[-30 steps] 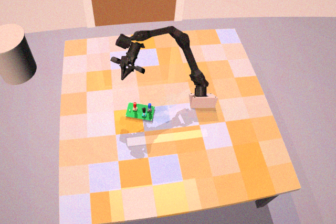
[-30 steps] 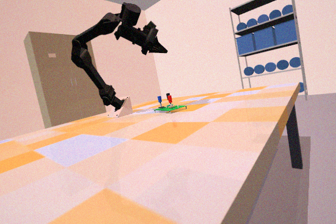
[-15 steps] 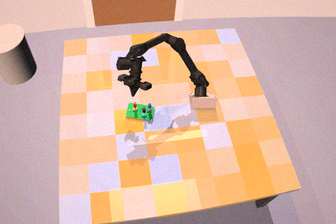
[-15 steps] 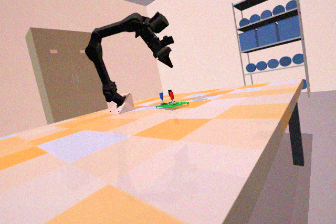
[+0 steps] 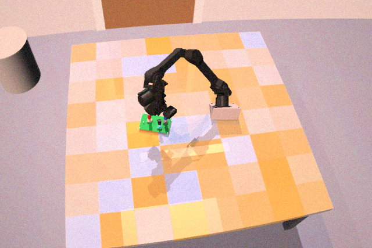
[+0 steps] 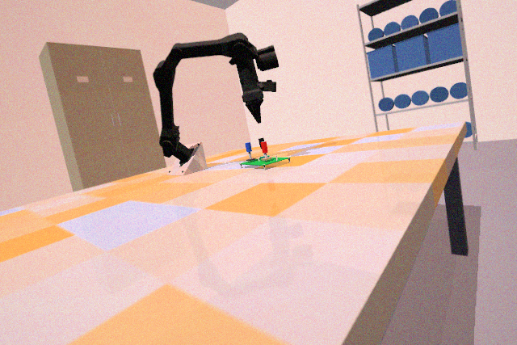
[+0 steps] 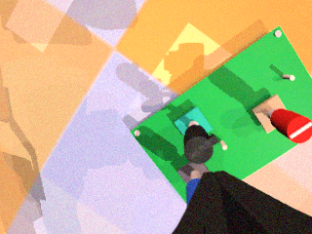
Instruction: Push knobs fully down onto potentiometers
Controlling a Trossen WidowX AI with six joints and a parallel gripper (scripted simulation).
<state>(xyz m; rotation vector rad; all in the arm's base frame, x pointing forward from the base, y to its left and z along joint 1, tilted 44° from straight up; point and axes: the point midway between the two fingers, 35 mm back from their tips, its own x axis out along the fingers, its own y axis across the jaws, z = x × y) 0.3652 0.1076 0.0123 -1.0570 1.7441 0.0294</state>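
Observation:
The green circuit board (image 5: 147, 128) (image 6: 273, 161) (image 7: 255, 63) stands on short legs. A red knob (image 5: 149, 117) (image 6: 263, 147) (image 7: 292, 125) stands over a tan potentiometer (image 7: 264, 117), with a bit of shaft showing between. A black knob (image 5: 159, 121) (image 6: 261, 140) (image 7: 198, 148) stands over a teal potentiometer (image 7: 187, 121), with pale shaft showing. A blue knob (image 6: 248, 148) (image 7: 192, 187) stands over a grey-brown potentiometer, shaft showing below it; my fingers partly hide it in the wrist view. My gripper (image 6: 259, 121) (image 7: 213, 181) is shut and empty, pointing down above the knobs, touching none.
Small pale posts (image 7: 290, 77) (image 7: 224, 145) stand on the board. The arm's pale base block (image 5: 224, 112) (image 6: 183, 166) is on the table to the board's right in the top view. A wall shelf and a cabinet stand beyond the table in the exterior view.

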